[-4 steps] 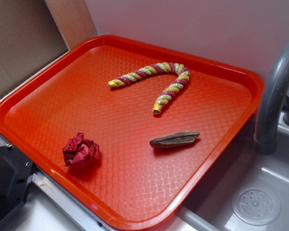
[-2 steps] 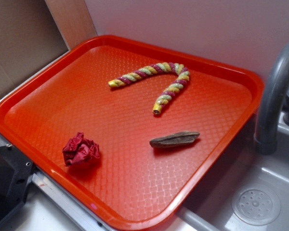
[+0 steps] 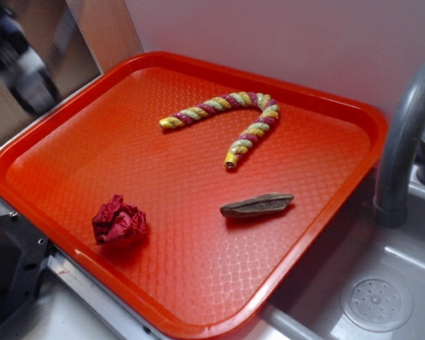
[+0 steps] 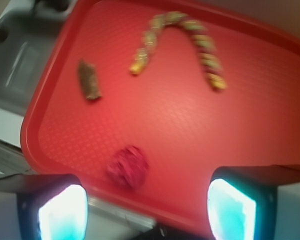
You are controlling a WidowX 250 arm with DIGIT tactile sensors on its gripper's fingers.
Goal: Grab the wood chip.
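The wood chip [image 3: 257,205] lay flat on the red tray [image 3: 198,283], toward the near right part of it in the exterior view, with nothing touching it. Far of it sat the red-and-yellow twisted rope [image 3: 230,117], bent into an arch, and well to its left, near the tray's near-left rim, the dark red cloth wad [image 3: 119,221]. None of these 3 things had shifted across the 3 exterior pictures. What had changed was the far left corner: a blurred dark shape [image 3: 25,53], by its smear most likely the arm in fast motion, now stood where 0.4 s earlier only the brown board showed. The gripper [image 4: 147,210] was seen from the wrist camera with its 2 glowing fingers [image 4: 62,212] spread wide apart and nothing between them, so the claw was released. That view looked down on the whole tray from well above, with the wad nearest the fingers and the chip [image 4: 89,80] far off to the left near the tray's rim. Judging from this, the reach had only just begun; the arm would need to travel across the tray, turn to suit the sliver's long axis and drop low, since so thin a piece offers little to pinch.
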